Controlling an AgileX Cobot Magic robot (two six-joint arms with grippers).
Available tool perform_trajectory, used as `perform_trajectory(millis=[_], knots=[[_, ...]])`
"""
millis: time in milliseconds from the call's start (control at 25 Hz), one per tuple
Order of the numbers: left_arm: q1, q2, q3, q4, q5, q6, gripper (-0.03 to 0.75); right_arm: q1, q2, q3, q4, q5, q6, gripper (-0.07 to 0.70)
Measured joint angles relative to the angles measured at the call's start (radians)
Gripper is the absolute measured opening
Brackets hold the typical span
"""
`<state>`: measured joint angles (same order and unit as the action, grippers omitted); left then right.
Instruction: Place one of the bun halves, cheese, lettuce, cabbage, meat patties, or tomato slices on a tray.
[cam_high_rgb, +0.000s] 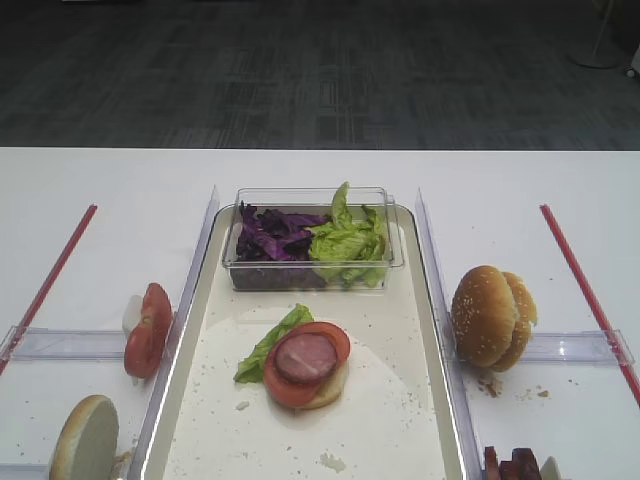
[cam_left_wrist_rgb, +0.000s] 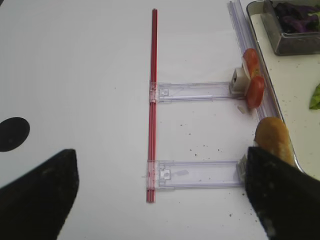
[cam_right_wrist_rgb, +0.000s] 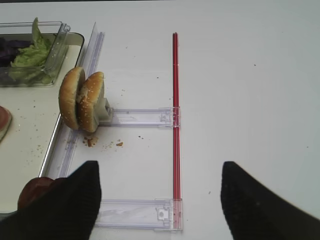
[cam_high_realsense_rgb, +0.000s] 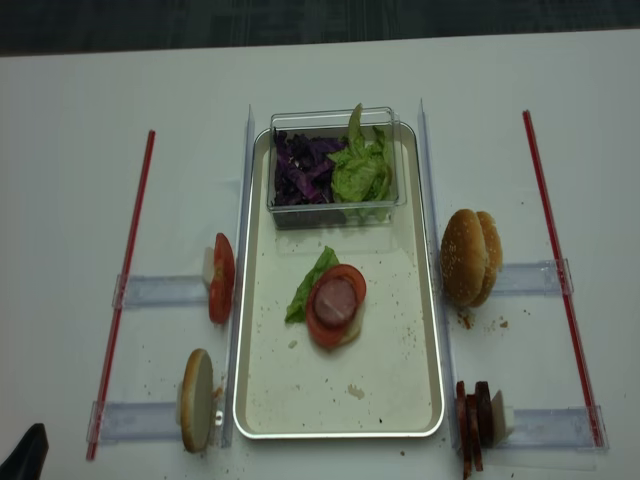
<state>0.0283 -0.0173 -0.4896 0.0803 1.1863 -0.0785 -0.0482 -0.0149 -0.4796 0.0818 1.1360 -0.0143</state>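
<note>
Beyond the tray (cam_high_rgb: 190, 300) rim in the exterior high view, bun halves (cam_high_rgb: 492, 316) and tomato slices (cam_high_rgb: 147, 329) stand on edge in side holders, likely for easy pinching, while a patty-topped stack (cam_high_rgb: 305, 362) lies mid-tray before a clear tub (cam_high_rgb: 312, 240) of cabbage (cam_high_rgb: 272, 235) and lettuce (cam_high_rgb: 350, 240). Right-wrist view: right end effector (cam_right_wrist_rgb: 159, 200) is wide and empty beside the tray, the meat patties (cam_right_wrist_rgb: 34, 192) at its left finger. Left-wrist view: left end effector (cam_left_wrist_rgb: 162, 200) also wide, empty, one finger beside a bun half (cam_left_wrist_rgb: 274, 140).

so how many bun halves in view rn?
4. Two stand on edge together right of the tray at; one stands on edge at the tray's front-left; one lies under the tomato and patty stack on the tray. None evidently hidden.
</note>
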Motion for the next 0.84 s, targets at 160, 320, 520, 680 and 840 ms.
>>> perform_trajectory(millis=[160, 320, 520, 680, 840], knots=[[0.0, 0.0, 0.0, 0.0, 0.0, 0.0, 0.618, 0.0, 0.0, 0.0, 0.0, 0.0, 0.0, 0.531], [0.0, 0.0, 0.0, 0.0, 0.0, 0.0, 0.618, 0.0, 0.0, 0.0, 0.0, 0.0, 0.0, 0.531], [0.0, 0.0, 0.0, 0.0, 0.0, 0.0, 0.618, 0.0, 0.0, 0.0, 0.0, 0.0, 0.0, 0.531], [0.0, 0.0, 0.0, 0.0, 0.0, 0.0, 0.618, 0.0, 0.0, 0.0, 0.0, 0.0, 0.0, 0.531], [0.0, 0.0, 0.0, 0.0, 0.0, 0.0, 0.618, 0.0, 0.0, 0.0, 0.0, 0.0, 0.0, 0.531]])
